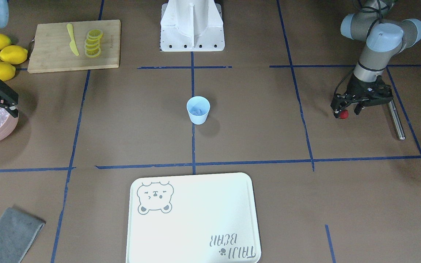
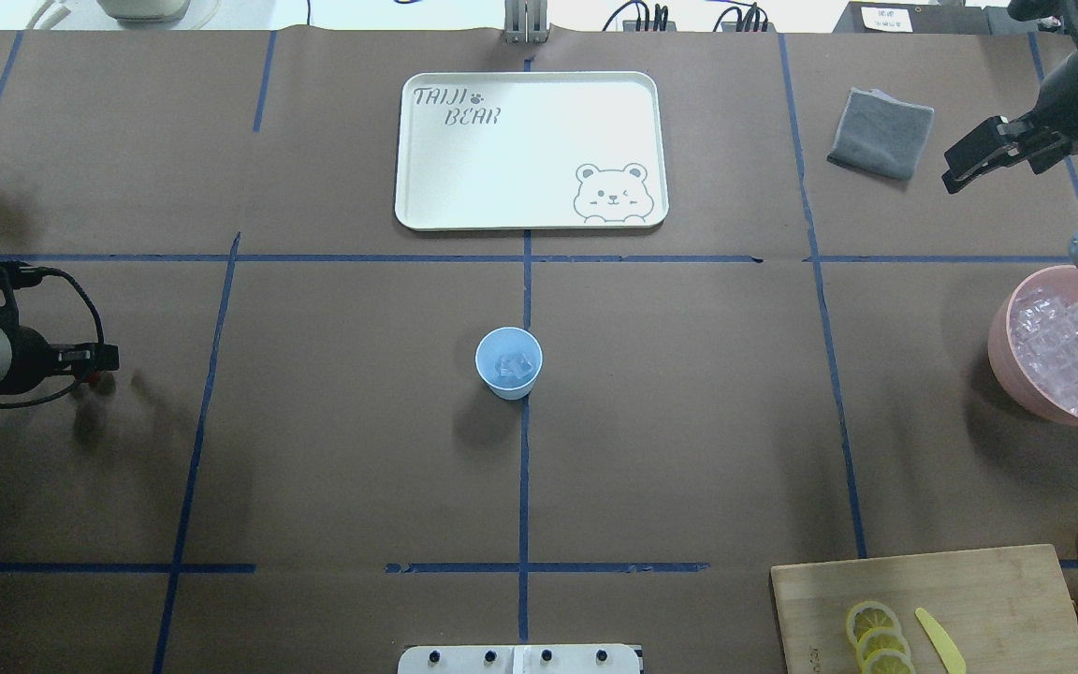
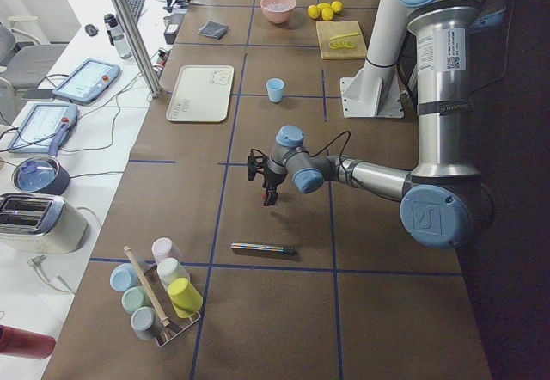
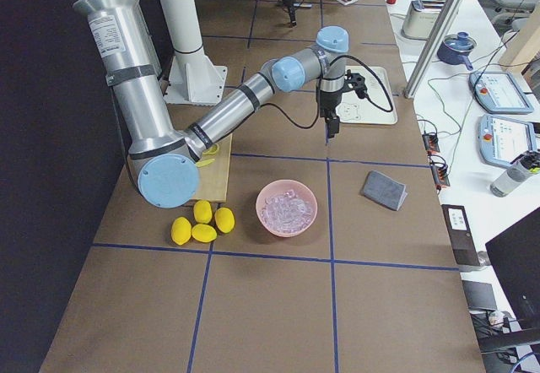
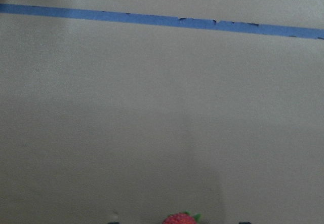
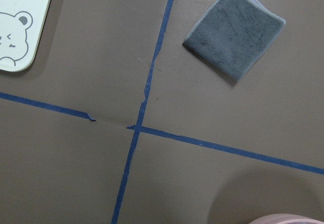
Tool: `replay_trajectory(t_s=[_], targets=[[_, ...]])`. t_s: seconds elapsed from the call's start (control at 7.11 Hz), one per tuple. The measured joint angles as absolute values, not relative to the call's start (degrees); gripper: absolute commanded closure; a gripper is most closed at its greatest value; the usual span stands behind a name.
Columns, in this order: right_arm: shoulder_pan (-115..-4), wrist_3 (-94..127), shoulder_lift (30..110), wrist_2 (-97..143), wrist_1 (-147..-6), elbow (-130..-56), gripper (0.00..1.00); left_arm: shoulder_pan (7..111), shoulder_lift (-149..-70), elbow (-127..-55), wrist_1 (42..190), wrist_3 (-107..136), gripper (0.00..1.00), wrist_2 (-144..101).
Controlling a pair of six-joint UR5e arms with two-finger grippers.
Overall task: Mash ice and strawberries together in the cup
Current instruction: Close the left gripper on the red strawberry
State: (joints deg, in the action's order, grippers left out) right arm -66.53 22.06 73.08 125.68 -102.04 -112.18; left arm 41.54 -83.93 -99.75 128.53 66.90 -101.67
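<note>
1. Cup point(image 1: 198, 118): light, thin plastic that will probably tip or slide under mashing. It stands upright on the desk point(image 1: 269, 128) between both pincers, well apart from each. Steady it by the wall.
2. Strawberry point(image 1: 344, 114): soft and easily bruised. The left pincer point(image 1: 345, 109) is clamped on it, so a gentle squeeze suits.
3. Ice point(image 2: 513, 365): hard, slippery cubes. Some lie in the cup, more in the pink bowl point(image 2: 1002, 346) near the right pincer point(image 2: 955, 170), which is wide open.
</note>
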Motion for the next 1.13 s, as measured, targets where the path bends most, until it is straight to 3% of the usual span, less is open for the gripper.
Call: replay_trajectory(t_s=[0.42,0.56,1.13], targets=[[-66.53,21.98,73.2,125.68,-102.02,-112.16,0.01,41.6,-84.48,-98.88,128.58,66.97,0.24,-101.79],[-66.53,21.98,73.21,125.68,-101.98,-112.2,0.01,41.63,-84.48,-98.88,128.58,67.0,0.34,-101.89],[-66.53,21.97,73.1,125.65,-101.95,-112.24,0.01,41.84,-84.41,-99.04,128.57,67.06,0.93,-102.0]])
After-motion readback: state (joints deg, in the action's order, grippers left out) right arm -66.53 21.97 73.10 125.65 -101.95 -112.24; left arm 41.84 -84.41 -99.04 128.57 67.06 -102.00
